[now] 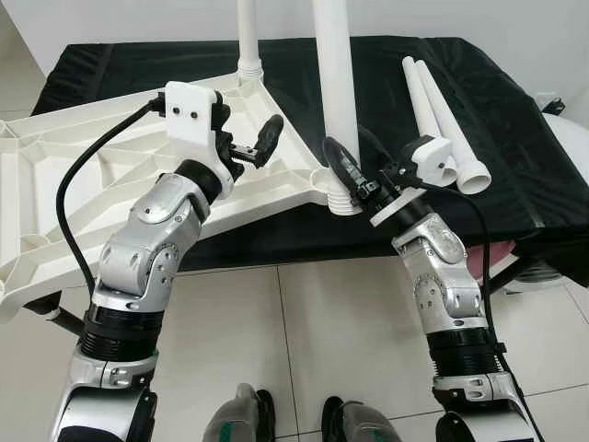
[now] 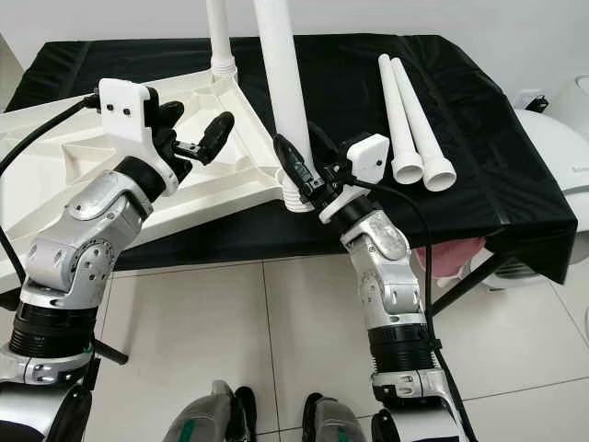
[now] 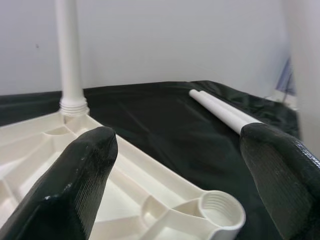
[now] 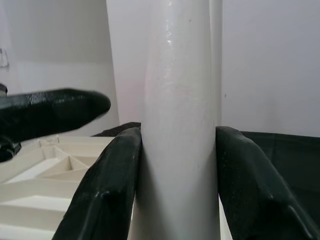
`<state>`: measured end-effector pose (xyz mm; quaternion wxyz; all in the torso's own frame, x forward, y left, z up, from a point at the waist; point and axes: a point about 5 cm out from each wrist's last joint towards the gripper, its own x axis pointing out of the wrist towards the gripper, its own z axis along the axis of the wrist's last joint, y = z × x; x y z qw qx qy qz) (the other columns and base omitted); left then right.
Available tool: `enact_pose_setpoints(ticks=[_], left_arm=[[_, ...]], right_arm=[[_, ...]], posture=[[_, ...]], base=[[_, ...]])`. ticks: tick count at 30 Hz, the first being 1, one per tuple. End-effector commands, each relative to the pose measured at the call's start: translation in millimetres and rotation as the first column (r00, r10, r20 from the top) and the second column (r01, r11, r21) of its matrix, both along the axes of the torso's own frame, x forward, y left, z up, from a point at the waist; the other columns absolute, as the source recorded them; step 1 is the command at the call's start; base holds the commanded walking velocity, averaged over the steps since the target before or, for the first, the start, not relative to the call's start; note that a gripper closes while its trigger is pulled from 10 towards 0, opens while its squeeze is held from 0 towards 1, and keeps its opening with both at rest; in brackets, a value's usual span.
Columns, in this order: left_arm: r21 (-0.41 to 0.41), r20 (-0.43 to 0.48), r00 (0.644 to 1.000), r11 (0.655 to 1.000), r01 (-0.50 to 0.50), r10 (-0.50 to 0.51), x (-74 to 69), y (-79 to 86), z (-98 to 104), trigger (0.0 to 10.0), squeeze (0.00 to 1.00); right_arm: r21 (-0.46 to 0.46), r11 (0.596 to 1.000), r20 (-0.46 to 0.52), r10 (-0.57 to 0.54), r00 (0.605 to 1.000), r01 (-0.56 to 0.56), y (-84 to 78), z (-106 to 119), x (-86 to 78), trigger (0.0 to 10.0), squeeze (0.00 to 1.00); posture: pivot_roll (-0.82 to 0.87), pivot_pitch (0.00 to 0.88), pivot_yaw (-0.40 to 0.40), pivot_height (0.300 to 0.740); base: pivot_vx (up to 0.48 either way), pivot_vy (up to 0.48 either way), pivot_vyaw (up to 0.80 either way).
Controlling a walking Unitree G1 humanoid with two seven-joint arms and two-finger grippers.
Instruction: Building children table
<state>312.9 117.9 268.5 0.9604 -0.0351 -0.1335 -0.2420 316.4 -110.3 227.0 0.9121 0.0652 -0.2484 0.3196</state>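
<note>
The white children's tabletop [image 1: 83, 175] lies upside down, partly on a black-covered table [image 1: 515, 175]. One white leg [image 1: 248, 37] stands screwed into its far corner. My right gripper [image 1: 357, 157] is shut on a second upright leg [image 1: 336, 74] near its threaded lower end, with a finger pressed on each side of the leg [image 4: 180, 125]. That end sits right beside the near corner socket [image 3: 220, 212], which looks empty. My left gripper [image 1: 247, 129] hovers open well above the tabletop's ribs, holding nothing. Two loose legs [image 1: 442, 120] lie side by side on the cloth to the right.
The tabletop overhangs the table's left front edge above the tiled floor [image 1: 304, 322]. A white appliance [image 1: 571, 138] stands at the right, and something pink [image 1: 488, 262] sits under the table. My feet [image 1: 294, 419] are close to the table's front.
</note>
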Motion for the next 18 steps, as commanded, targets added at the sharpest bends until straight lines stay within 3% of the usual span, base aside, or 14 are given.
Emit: enact_pose_setpoints(ticks=[1,13,18], left_arm=[[0.030,0.010,0.975,0.975,0.221,-0.222,-10.6,-11.9,-6.2,10.0,0.00],[0.008,0.037,0.928,0.929,0.370,-0.370,-28.1,-24.1,-8.6,10.0,0.00],[-0.070,0.040,0.889,0.886,0.458,-0.456,-30.6,-26.5,2.0,10.0,0.00]], right_arm=[[-0.034,0.999,-0.004,0.009,1.000,-0.009,0.3,-10.2,-1.1,10.0,0.00],[-0.110,0.992,-0.037,0.052,0.998,-0.055,3.2,-32.2,-4.7,10.0,0.00],[-0.134,0.988,-0.038,0.075,0.996,-0.079,6.3,-36.2,-4.6,10.0,0.00]], posture=[[-0.03,0.095,0.007,0.740],[-0.02,0.088,-0.004,0.740],[-0.01,0.086,-0.001,0.740]], base=[[0.000,0.000,0.00],[0.000,0.000,0.00],[0.000,0.000,0.00]])
